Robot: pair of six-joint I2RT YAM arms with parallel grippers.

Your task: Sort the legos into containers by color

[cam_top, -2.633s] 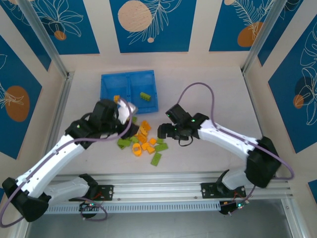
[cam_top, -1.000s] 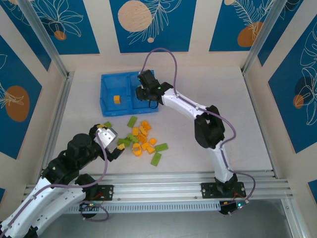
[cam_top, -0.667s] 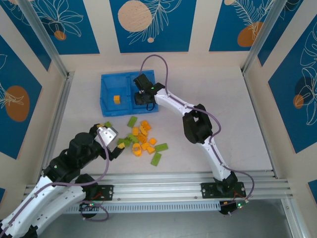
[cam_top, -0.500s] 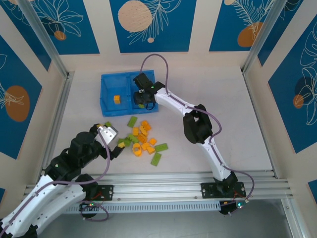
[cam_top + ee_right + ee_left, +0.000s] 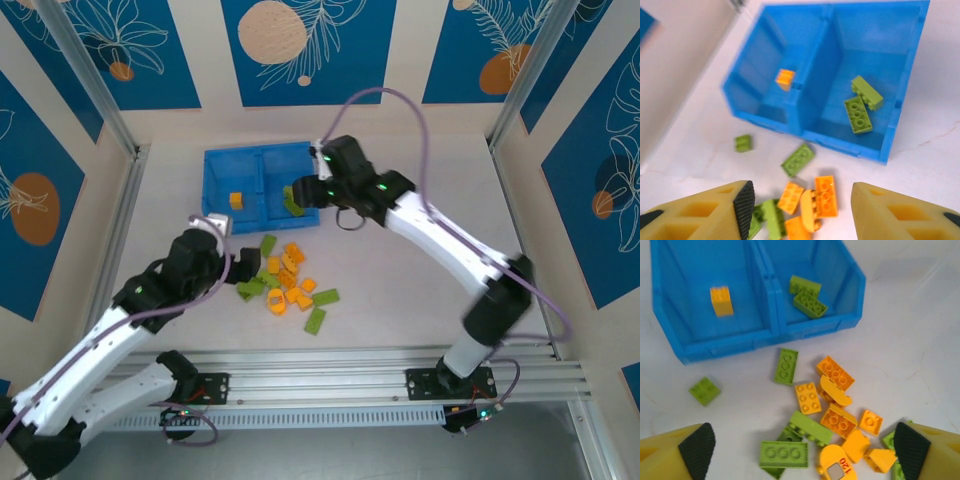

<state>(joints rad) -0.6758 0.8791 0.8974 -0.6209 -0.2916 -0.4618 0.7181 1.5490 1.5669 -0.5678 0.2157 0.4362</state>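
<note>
**Hard, light, slick legos – pinch them across the flat side walls, not the studs.**
Your left gripper and right gripper both hang with jaws apart and empty. The blue tray at 12 o'clock of the pile holds one orange brick in its left compartment and two green bricks in its right. About fifteen lie loose – roughly eight orange and seven green, with one green stray at 9 o'clock.
</note>
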